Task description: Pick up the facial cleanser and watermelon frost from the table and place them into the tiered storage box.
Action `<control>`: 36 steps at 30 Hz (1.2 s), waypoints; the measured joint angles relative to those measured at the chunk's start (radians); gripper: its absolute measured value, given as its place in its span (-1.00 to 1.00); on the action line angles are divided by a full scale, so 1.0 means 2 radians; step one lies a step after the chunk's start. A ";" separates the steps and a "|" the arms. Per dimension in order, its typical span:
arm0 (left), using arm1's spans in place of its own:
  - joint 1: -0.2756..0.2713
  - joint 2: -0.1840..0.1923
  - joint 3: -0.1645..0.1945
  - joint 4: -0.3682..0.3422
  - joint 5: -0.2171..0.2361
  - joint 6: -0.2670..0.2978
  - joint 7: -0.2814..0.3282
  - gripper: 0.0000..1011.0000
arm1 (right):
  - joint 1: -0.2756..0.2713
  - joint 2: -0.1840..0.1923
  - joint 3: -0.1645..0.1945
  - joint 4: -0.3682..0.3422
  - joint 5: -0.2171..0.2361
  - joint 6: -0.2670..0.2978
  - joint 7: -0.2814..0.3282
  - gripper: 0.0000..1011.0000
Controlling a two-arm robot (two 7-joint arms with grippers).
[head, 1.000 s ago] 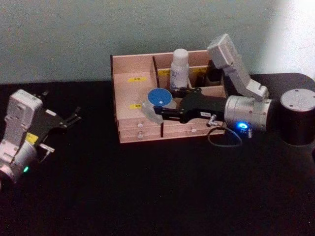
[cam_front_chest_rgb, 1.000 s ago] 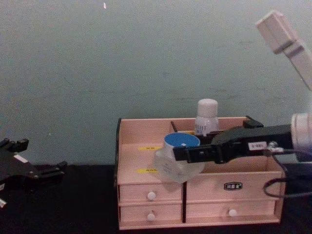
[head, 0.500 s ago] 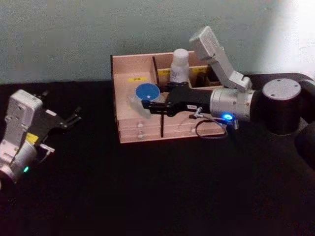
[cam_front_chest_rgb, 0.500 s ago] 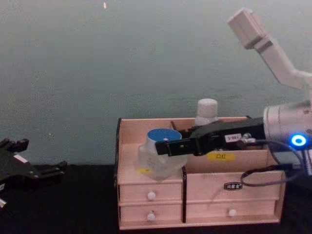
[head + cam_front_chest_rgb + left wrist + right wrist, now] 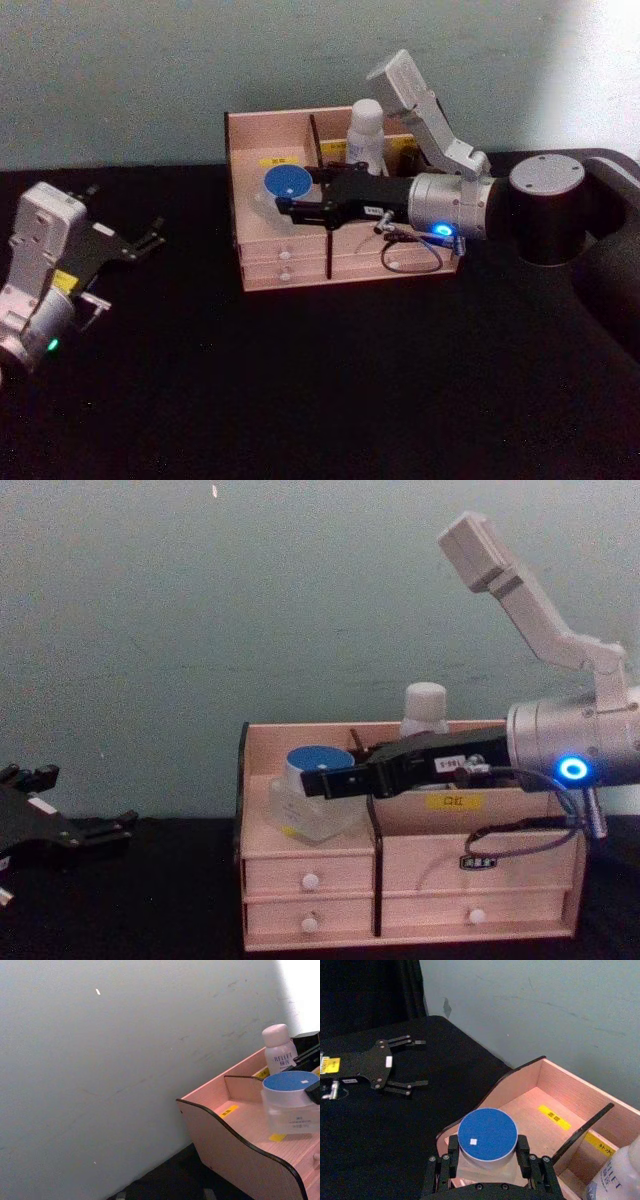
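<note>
The tiered storage box (image 5: 290, 265) is set at the back of the table (image 5: 320, 400), against the wall (image 5: 150, 70). A jar (image 5: 283, 190) is held over the box's left front compartment by the right gripper (image 5: 285, 203), whose arm is stretched in from the right across the box's middle. A bottle (image 5: 366, 135) is stood upright in a rear compartment, behind the arm and to the right of the jar. The left gripper (image 5: 150, 238) is parked near the table's left edge, well apart from the box, with its fingers spread.
</note>
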 joint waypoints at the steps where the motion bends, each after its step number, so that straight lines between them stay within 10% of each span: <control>1: 0.000 0.000 0.000 0.000 0.000 0.000 0.000 0.98 | 0.001 -0.001 0.000 0.003 -0.001 0.000 0.000 0.38; 36: 0.000 0.000 0.000 0.000 0.000 0.000 0.000 0.98 | 0.035 -0.052 0.012 0.096 -0.025 -0.017 0.001 0.38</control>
